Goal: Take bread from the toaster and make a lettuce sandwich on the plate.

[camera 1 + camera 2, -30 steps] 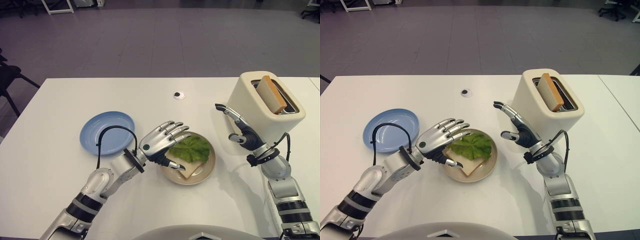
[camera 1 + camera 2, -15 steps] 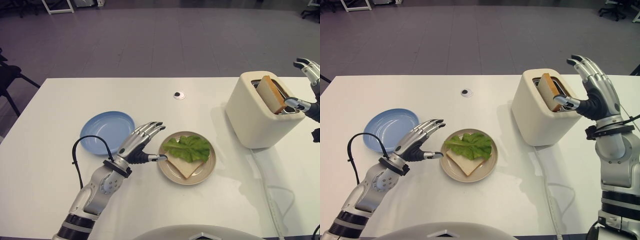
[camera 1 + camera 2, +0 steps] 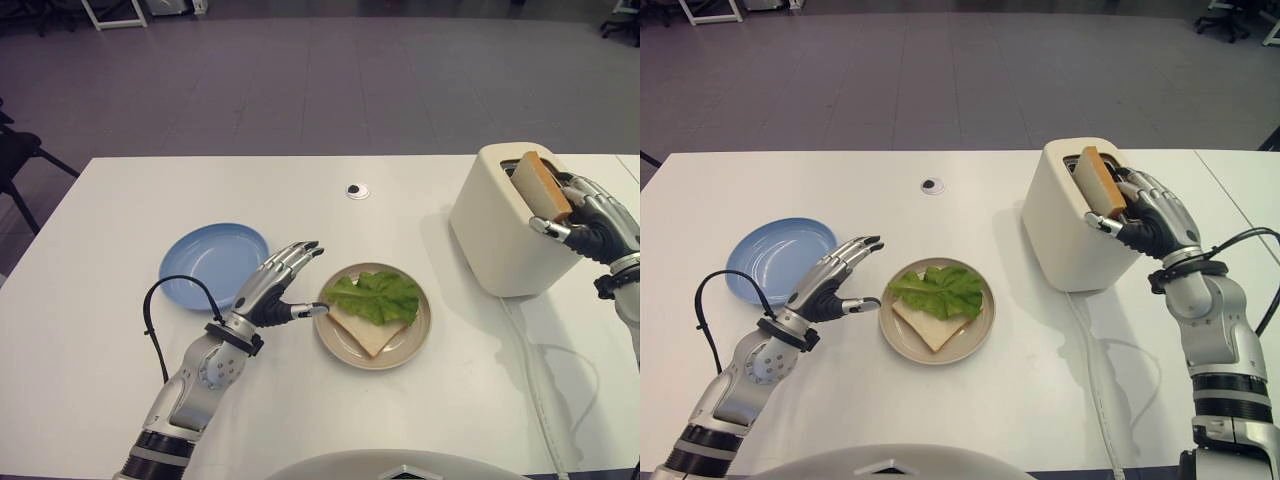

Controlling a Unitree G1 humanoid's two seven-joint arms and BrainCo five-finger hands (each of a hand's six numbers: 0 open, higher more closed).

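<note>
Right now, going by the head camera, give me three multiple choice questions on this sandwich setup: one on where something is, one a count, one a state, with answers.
1. Where does the lettuce lie?
A. On the bread slice in the tan plate
B. Under that slice
C. On the floor

2. How many plates are out?
A. One
B. Two
C. Three

3. The left hand is
A. open, holding nothing
B. closed on the lettuce
C. gripping a fork

Answers:
1 A: the green leaf covers the top of the slice in the tan plate.
2 B: there is the tan plate and a blue plate.
3 A: its fingers are stretched out beside the tan plate, with nothing in them.
</note>
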